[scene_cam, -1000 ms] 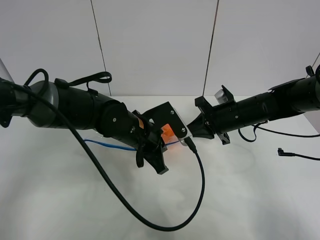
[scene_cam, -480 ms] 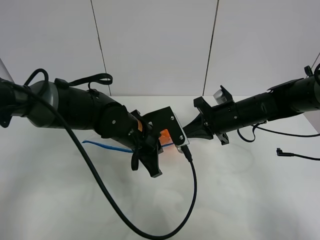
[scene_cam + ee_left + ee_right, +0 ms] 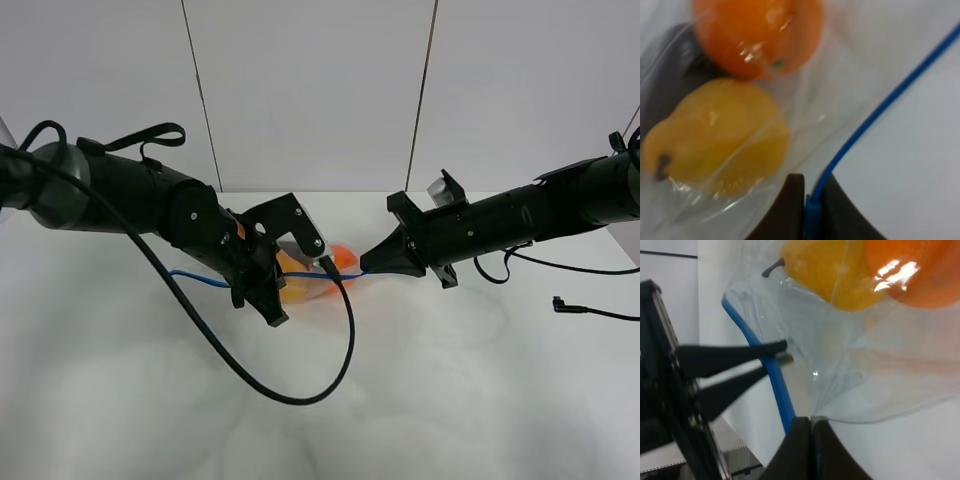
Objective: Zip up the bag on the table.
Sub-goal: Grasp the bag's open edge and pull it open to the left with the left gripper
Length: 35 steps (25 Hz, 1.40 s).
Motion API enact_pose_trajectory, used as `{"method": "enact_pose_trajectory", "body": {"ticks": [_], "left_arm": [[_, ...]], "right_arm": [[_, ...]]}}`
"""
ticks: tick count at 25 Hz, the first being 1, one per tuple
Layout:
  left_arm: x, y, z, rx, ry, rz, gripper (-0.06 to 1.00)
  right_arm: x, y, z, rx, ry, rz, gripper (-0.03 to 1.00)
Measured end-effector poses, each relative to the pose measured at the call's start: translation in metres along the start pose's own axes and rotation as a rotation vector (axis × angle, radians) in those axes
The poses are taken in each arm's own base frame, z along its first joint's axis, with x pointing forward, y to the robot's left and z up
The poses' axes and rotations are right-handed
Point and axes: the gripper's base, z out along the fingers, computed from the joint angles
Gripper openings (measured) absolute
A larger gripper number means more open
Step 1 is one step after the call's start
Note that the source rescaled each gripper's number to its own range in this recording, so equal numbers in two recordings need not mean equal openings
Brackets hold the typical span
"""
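The clear bag lies on the white table between my two arms, with an orange and a yellow fruit inside. Its blue zip strip runs left to right. My left gripper is shut on the strip; the left wrist view shows the fingers pinching the strip beside the yellow fruit and orange. My right gripper is shut on the bag's right end. The right wrist view shows the left gripper farther along the strip.
A black cable hangs from my left arm and loops over the table in front of the bag. Another thin black cable lies at the table's right edge. A white panelled wall stands behind.
My left gripper has slid left along the blue strip, away from the right gripper, baring more of the orange and yellow fruit. The right gripper has stayed holding the bag's end.
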Motion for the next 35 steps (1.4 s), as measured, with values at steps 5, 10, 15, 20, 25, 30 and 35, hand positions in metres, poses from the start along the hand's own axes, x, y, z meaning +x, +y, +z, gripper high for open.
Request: {"method": "enact_pose_trajectory", "body": {"ticks": [5, 10, 15, 20, 25, 30, 35], "left_arm": [[0.024, 0.037, -0.002, -0.057, 0.032, -0.099, 0.0], [0.05, 0.068, -0.006, -0.106, 0.065, -0.192, 0.0], [0.07, 0.088, -0.01, -0.136, 0.093, -0.232, 0.0], [0.092, 0.107, -0.016, -0.167, 0.121, -0.278, 0.0], [0.101, 0.114, -0.018, -0.176, 0.129, -0.315, 0.0], [0.101, 0.114, -0.018, -0.172, 0.126, -0.338, 0.0], [0.102, 0.115, -0.019, -0.17, 0.116, -0.387, 0.05]], "right_arm": [[-0.001, 0.001, 0.0, -0.005, -0.01, 0.007, 0.0], [-0.002, 0.001, 0.001, -0.008, -0.017, 0.014, 0.0], [-0.002, 0.001, 0.001, -0.007, -0.018, 0.015, 0.0], [-0.002, 0.001, 0.001, -0.006, -0.017, 0.013, 0.0], [-0.002, 0.002, 0.002, -0.013, -0.02, 0.02, 0.0], [-0.002, 0.001, 0.003, -0.013, -0.019, 0.022, 0.0], [-0.002, 0.001, 0.003, -0.012, -0.018, 0.02, 0.0]]}}
